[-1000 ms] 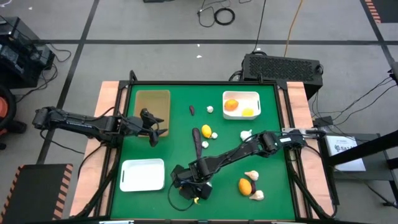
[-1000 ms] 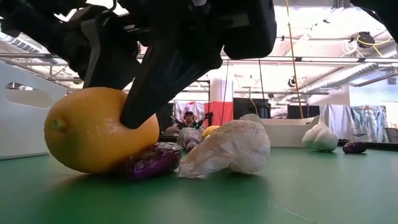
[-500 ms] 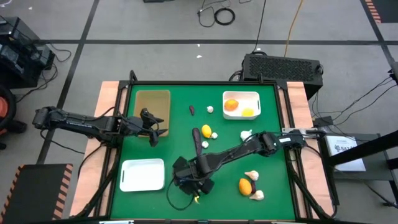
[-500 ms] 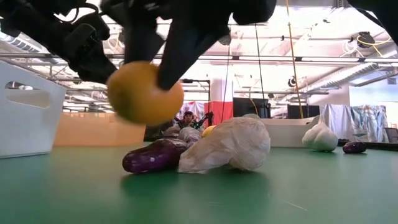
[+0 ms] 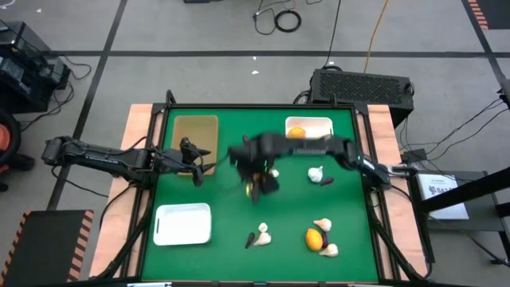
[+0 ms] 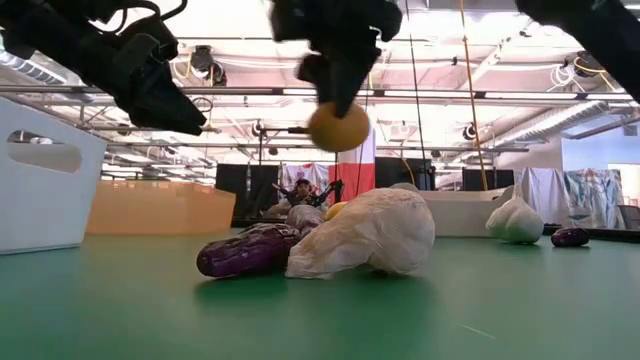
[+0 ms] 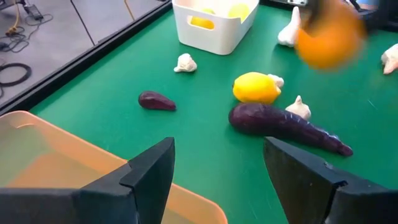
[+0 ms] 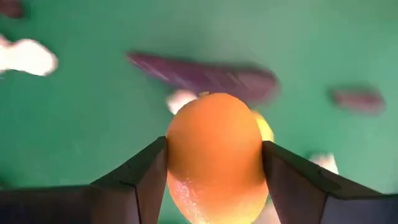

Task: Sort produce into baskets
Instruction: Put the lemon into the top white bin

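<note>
My right gripper point(image 5: 255, 186) hangs over the middle of the green table, shut on a round orange fruit point(image 8: 214, 155), which the low view shows high above the table point(image 6: 338, 127). Below it lie a long purple eggplant point(image 7: 283, 124), a yellow lemon point(image 7: 256, 87) and a garlic bulb point(image 7: 298, 107). My left gripper point(image 7: 217, 168) waits open over the near right corner of the tan tray point(image 5: 195, 131), with nothing between its fingers. One white basket point(image 5: 309, 131) at the far right holds an orange and a yellow fruit. Another white basket point(image 5: 183, 223) stands near left. My right gripper pinches the orange fruit between its two fingers point(image 8: 140, 180), one on each of two opposite sides point(image 8: 177, 155). The fingers come from above, pointing down. The fruit is lifted clear and sits below the fingers, high over the table.
A small eggplant point(image 7: 157, 101) and a garlic bulb point(image 7: 185, 63) lie at the far middle. Near the front edge lie a small eggplant point(image 6: 245, 252) beside a garlic bulb point(image 6: 370, 235), and toward the near right an orange fruit point(image 5: 315, 237) with garlic bulbs point(image 5: 323, 226).
My right gripper has lifted the orange fruit off the table near the front edge, then carried it up and toward the far edge to the table's middle, turning as it went. The small eggplant and garlic bulb beside the fruit's old place stayed where they were.
</note>
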You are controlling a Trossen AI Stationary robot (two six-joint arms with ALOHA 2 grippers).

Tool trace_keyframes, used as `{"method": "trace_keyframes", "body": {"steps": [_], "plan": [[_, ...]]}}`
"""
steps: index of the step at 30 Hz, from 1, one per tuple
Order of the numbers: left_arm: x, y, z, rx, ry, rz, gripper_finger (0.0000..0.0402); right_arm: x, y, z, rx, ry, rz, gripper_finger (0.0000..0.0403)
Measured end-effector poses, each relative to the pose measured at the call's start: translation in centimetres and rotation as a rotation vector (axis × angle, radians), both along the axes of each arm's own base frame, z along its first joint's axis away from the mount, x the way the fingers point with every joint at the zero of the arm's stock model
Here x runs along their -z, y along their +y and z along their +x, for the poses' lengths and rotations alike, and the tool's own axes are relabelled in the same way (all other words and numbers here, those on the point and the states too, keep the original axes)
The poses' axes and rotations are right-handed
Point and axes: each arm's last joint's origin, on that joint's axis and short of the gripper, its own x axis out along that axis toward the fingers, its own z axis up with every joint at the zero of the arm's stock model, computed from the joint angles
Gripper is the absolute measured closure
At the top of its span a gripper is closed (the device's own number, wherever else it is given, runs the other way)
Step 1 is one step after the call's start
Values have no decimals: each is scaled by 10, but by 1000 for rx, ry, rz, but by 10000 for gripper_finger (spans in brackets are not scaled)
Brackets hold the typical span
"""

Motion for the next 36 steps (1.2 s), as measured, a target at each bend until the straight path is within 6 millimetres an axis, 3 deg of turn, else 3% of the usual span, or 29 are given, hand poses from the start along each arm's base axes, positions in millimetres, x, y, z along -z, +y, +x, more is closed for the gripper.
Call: {"method": "trace_keyframes", "body": {"steps": [5,9,13,17,23,30,36], "plan": [[0,0,0,-1,0,-2,150,-31,-76,-29,247,-35,17,177],[0,0,0,-1,3,-3,150,-62,-125,-61,407,-118,58,177],[2,0,1,-2,9,-6,150,-81,-158,-95,558,-168,72,177],[3,0,2,-2,21,-5,150,-85,-175,-125,648,-153,74,177],[8,0,5,-1,51,-3,150,-67,-186,-160,704,-151,64,177],[12,0,10,1,69,0,150,-20,-189,-193,767,-169,48,177],[11,-1,17,17,29,14,150,25,-187,-204,821,-88,75,177]]}}
